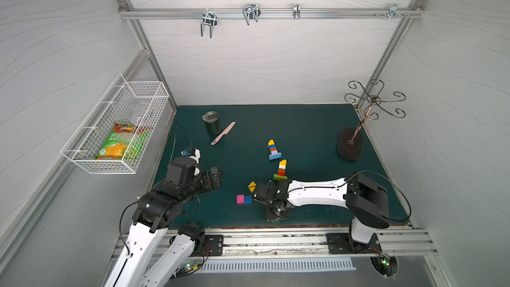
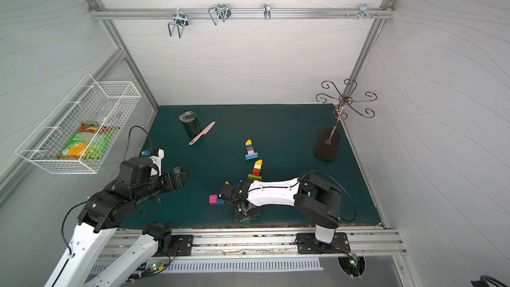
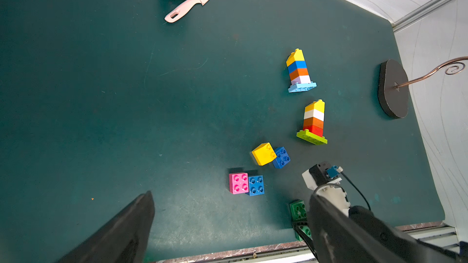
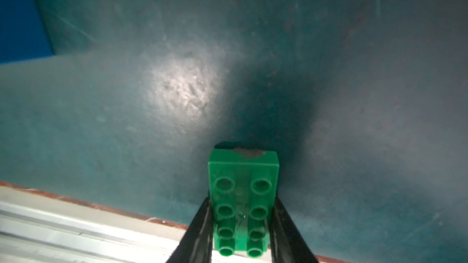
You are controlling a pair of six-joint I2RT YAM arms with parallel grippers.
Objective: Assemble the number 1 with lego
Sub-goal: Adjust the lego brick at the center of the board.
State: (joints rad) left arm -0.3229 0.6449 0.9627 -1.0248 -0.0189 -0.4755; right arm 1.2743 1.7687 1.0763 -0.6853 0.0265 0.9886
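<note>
Worktop: flat dark teal mat, scuffed and faintly scratched, with a reddish-brown strip and a ribbed aluminium rail along the 6 o'clock edge.
Open room: bare mat runs from 7 to 10 o'clock and across 12 to 1 o'clock. The bricks crowd the middle and 6 o'clock.
Wire basket: white grid box hung on the wall at 9 o'clock. Inside lie a glossy green and orange snack packet and something clear that I cannot make out.
Stand: dark oval foot at 2 o'clock, thin coppery stem, curled wire hooks on top.
Left hand: black, spread wide, holding nothing, over the mat at 8 o'clock.
Right hand: black fingers pressed on both long sides of the green brick.
Tumbler: dark cylinder with a metal rim, upright at 11 o'clock.
Knife: matt pink plastic, lying flat, handle end near the tumbler.
Blue-footed tower: sloped yellow cap, then blue, orange and lilac squares on a light blue plate, near the centre.
Lime-footed tower: yellow, white, orange and red on a lime plate, just toward 6 o'clock from the other.
Loose bricks: yellow brick tilted against a blue brick. Pink brick and second blue brick touch side by side, studs up.
Green brick: glossy, long, two rows of four studs, at 6 o'clock close to the front edge. I cannot tell whether it rests on the mat.
</note>
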